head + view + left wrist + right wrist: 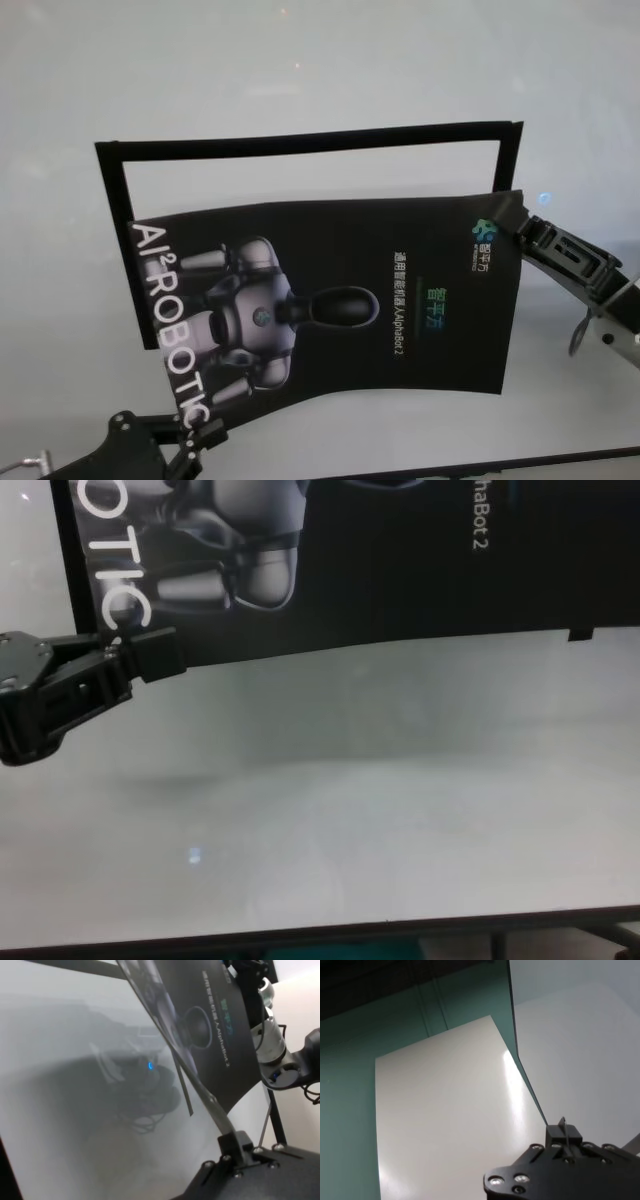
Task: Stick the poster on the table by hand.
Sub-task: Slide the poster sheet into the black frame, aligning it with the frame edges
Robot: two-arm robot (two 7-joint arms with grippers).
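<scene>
One poster [360, 300], black, with one robot figure [250, 315] printed on it. One white table [300, 70]. One black rectangular frame outline [300, 140] on the tabletop. Two grippers in sight: left gripper [195, 432] and right gripper [527, 228], one at each of two poster corners.

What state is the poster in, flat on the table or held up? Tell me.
Held up, not flat. The poster hangs bowed between the left gripper and right gripper, both shut on its corners, above the table.
</scene>
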